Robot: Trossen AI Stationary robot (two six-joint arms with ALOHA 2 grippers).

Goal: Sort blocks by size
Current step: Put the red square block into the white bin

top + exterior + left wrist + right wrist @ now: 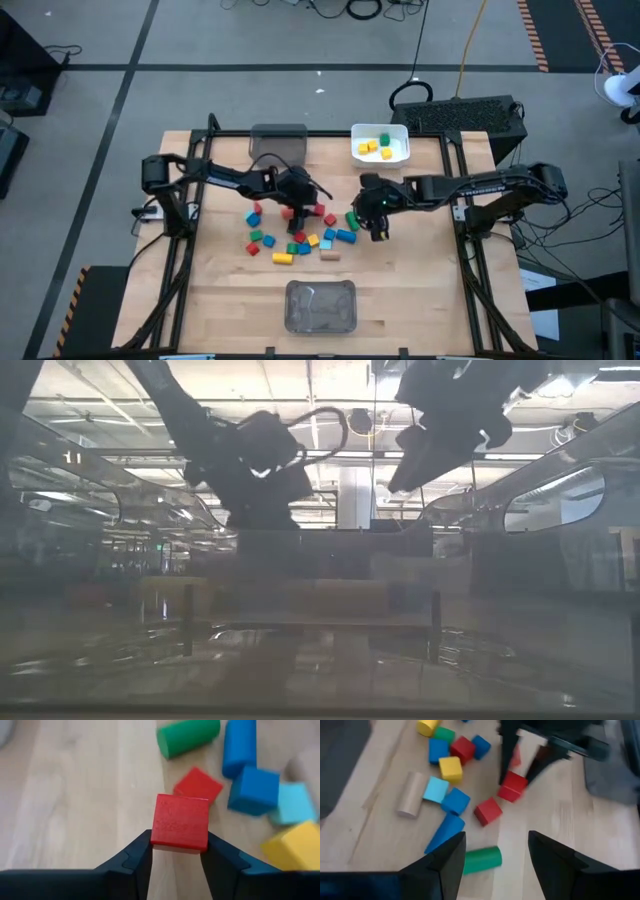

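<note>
While it sits between the left gripper's (179, 857) two dark fingers (134, 860), the red cube (180, 822) is pinched on both side faces, the fingers narrowed to its width. The right wrist view shows the same cube (513, 786) between those fingers, though whether it touches the table (200, 300) cannot be told. Just beyond it lies a second red cube (198, 785), with a green cylinder (188, 736), a blue cylinder (239, 746), a blue cube (253, 790), a light blue cube (293, 803) and a yellow cube (290, 847) close around. The rest of the blocks (300, 235) lie scattered mid-table, a tan cylinder (412, 794) among them.

The right gripper (495, 851) hangs over the right edge of the scatter, near the green cylinder, its fingers part open with nothing between them.

At the far edge a white bin (356, 150) holds yellow blocks (378, 147); a grey bin (278, 140) stands beside it, and a clear bin (321, 306) near the front edge.
</note>
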